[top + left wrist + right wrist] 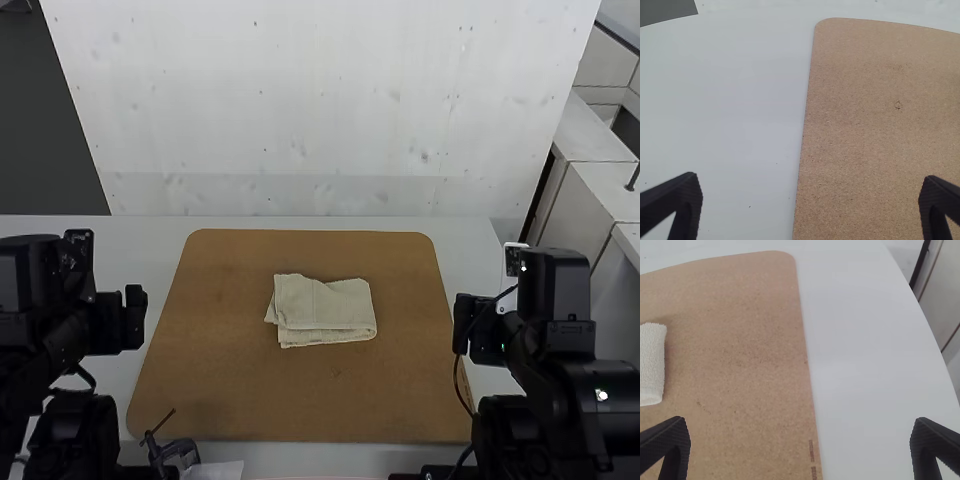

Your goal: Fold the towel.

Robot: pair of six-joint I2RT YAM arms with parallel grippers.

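Note:
The cream towel (322, 308) lies folded into a small, slightly uneven rectangle near the middle of the brown board, its layers offset at the left and front edges. Its folded end (651, 365) also shows in the right wrist view. My left gripper (135, 318) is over the table left of the board, well apart from the towel; in its wrist view the gripper (810, 207) is open with nothing between its fingers. My right gripper (468, 325) is at the board's right edge, away from the towel; its wrist view shows the gripper (801, 447) wide open and holding nothing.
The brown board (220, 380) lies on the white table (130, 265), with a pale wall (320, 120) behind it. A small dark clamp-like object (175, 452) and a cable are near the board's front left corner. Another cable (458, 385) hangs by the right arm.

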